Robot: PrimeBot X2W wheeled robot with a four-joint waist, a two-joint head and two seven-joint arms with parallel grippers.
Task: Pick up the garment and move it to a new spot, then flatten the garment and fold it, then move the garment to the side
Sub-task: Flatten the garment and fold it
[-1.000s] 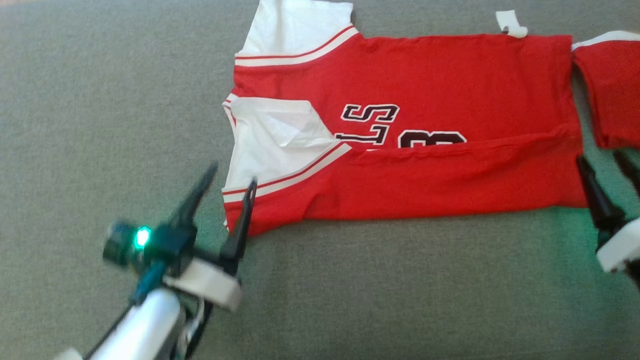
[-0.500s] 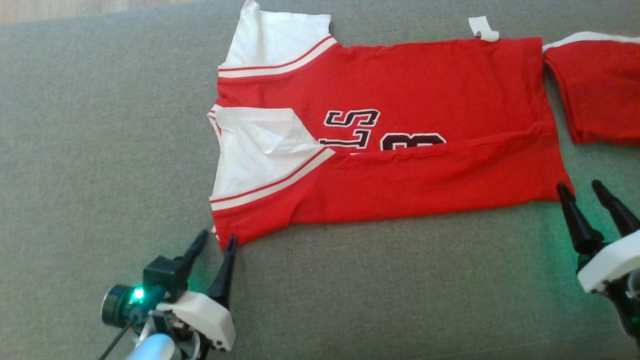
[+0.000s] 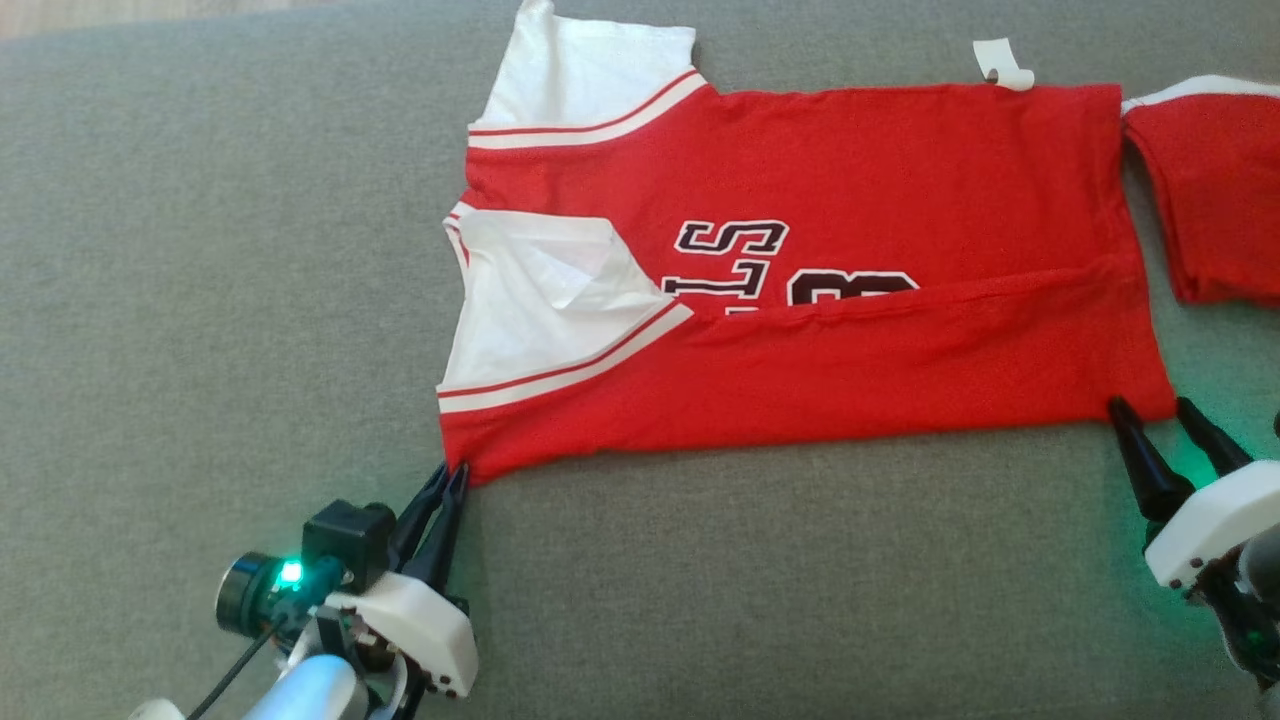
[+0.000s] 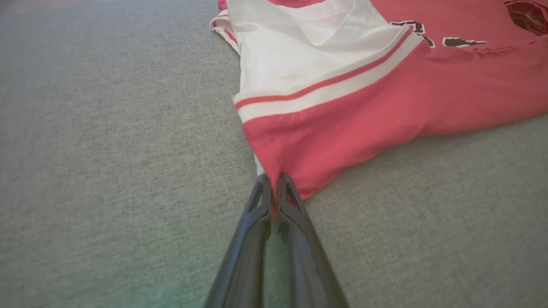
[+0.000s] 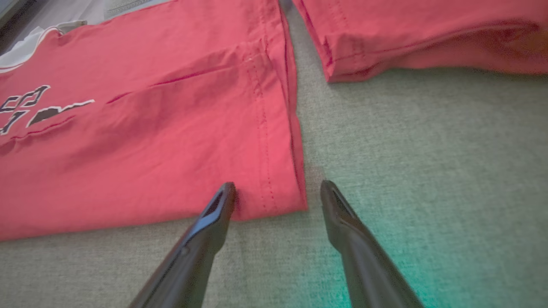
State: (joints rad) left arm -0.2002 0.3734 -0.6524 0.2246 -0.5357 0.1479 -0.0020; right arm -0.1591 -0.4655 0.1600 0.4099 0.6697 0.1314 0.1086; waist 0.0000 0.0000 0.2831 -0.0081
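- As we look down from the head view, the garment [image 3: 850, 200], a red jersey with white sleeve panels, lies flat on the grey cloth surface [image 3: 200, 300]. It reaches from the centre toward 1 o'clock, sleeve end at 9 o'clock, hem end at 3 o'clock.
- Its near long edge, at 6 o'clock, is a folded-over flap that covers the lower part of the black lettering and runs almost straight.
- We find the left gripper [image 3: 452, 472] at 7 o'clock, pressed together on the garment's near sleeve-end corner. In the left wrist view red cloth sits pinched between its fingers [image 4: 295, 214].
- We find the right gripper [image 3: 1150, 405] at 4 o'clock, spread wide. In the right wrist view one of its fingers [image 5: 214, 209] touches the red edge, the other stands over bare surface, and the hem corner lies unclamped between them.
- We note a second red piece [image 3: 1215, 190] at 2 o'clock, just beside the hem, a narrow grey gap between them.
- A white tag [image 3: 1000, 65] curls at the far edge near 1 o'clock.
- We see broad bare surface at 9 o'clock and along 6 o'clock.
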